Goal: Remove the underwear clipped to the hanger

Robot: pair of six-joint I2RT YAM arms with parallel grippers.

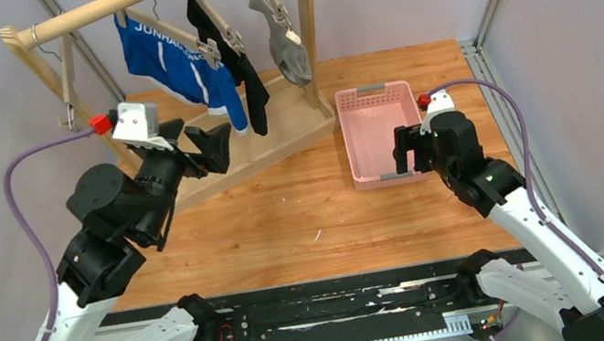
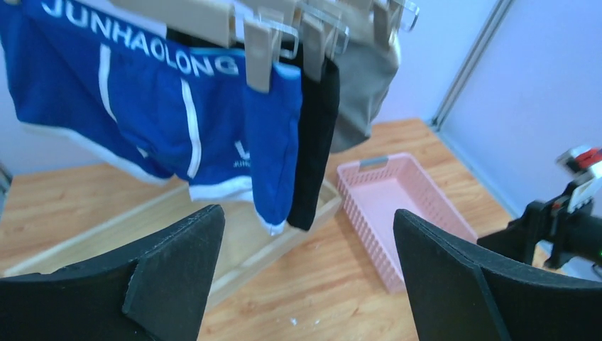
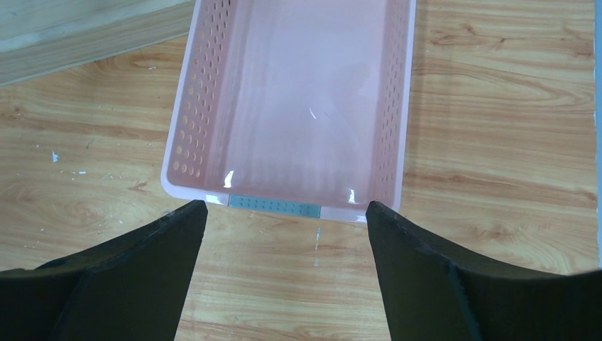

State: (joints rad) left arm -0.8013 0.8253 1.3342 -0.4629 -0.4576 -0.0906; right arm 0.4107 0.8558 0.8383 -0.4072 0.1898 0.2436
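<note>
Underwear, 3 pieces, hangs clipped to hangers [image 1: 214, 44] on the rack [image 1: 124, 2] at far left: blue [image 1: 170, 67] leftmost, black [image 1: 243, 74] in the middle, grey [image 1: 287, 48] rightmost. Left gripper [image 1: 197, 142] is raised just near of the blue piece's lower hem, apart from the cloth, its fingers spread wide with nothing between them. Right gripper [image 1: 409, 152] hovers over the near end of the pink basket [image 1: 357, 147], which stands on the table right of the rack; its fingers are likewise spread wide and hold nothing.
</note>
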